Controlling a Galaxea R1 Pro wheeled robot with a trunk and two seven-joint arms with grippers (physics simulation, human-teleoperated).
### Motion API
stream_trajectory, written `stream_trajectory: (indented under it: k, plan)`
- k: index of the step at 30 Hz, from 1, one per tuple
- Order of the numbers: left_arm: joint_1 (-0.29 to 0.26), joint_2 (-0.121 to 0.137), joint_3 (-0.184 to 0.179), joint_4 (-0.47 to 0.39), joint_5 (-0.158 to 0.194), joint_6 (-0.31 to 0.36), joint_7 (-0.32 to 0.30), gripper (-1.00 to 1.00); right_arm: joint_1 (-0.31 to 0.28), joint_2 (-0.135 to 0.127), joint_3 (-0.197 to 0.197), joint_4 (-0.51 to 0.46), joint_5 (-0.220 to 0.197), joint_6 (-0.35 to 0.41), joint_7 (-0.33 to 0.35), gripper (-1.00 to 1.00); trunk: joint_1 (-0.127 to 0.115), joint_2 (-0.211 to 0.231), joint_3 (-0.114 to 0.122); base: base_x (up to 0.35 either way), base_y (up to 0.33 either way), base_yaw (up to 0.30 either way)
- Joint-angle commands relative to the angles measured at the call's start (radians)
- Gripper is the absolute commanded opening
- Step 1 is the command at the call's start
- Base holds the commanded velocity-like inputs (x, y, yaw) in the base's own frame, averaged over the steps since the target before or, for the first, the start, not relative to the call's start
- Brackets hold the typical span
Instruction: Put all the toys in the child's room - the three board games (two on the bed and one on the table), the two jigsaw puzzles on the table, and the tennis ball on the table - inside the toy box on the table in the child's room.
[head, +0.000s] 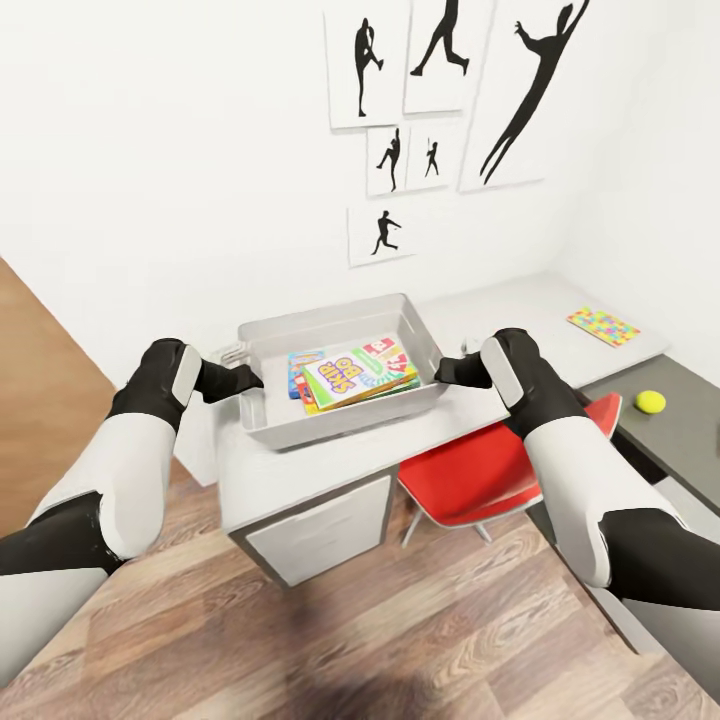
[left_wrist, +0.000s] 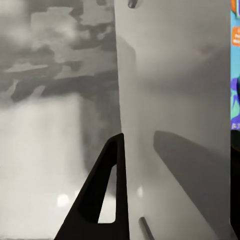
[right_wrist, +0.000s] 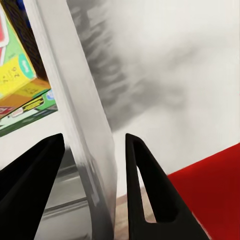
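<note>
The light-grey toy box (head: 330, 418) is held up above the left end of the table (head: 500, 305). Inside it lies a green-yellow-red board game (head: 355, 375) on top of a blue one (head: 299, 364). My left gripper (head: 247, 379) is shut on the box's left rim and my right gripper (head: 446, 372) on its right rim. In the right wrist view the box wall (right_wrist: 85, 115) stands between the two black fingers (right_wrist: 145, 190), with the game's edge (right_wrist: 15, 80) beyond. The left wrist view has the wall (left_wrist: 170, 100) beside one finger (left_wrist: 100, 200). A jigsaw puzzle (head: 603, 326) lies far right, and the tennis ball (head: 650, 401) sits on the dark section.
A red chair (head: 470, 478) stands tucked under the table between my right arm and the white drawers (head: 320, 530). The lower dark-grey section (head: 685, 430) runs along the right wall. Black silhouette pictures (head: 440, 90) hang above. Wood floor (head: 400, 640) lies open in front.
</note>
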Motion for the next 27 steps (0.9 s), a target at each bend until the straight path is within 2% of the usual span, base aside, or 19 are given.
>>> stream_trajectory:
  k: [1,15,22,27]
  plan:
    - [-0.001,0.001,0.000,0.000,0.046,0.007,-0.008,-1.00,-0.001,-0.001,0.002,-0.001,-0.035,0.000,-0.009,-1.00,0.000,-0.002,-0.002,-0.027,0.018,0.038]
    - [-0.001,0.001,0.001,0.000,0.046,0.008,-0.008,-1.00,-0.001,-0.003,0.003,-0.001,-0.035,0.000,-0.009,-1.00,0.000,-0.002,-0.002,-0.085,0.019,0.005]
    - [-0.001,0.001,0.000,0.000,0.045,0.009,-0.007,-1.00,-0.001,-0.003,0.003,-0.001,-0.035,0.000,-0.009,-1.00,0.000,-0.002,0.000,-0.063,0.060,0.179]
    - [-0.001,0.000,0.000,0.000,0.045,0.009,-0.007,-1.00,-0.001,-0.003,0.003,-0.001,-0.034,0.000,-0.009,-1.00,0.000,-0.002,0.001,-0.249,0.062,0.090]
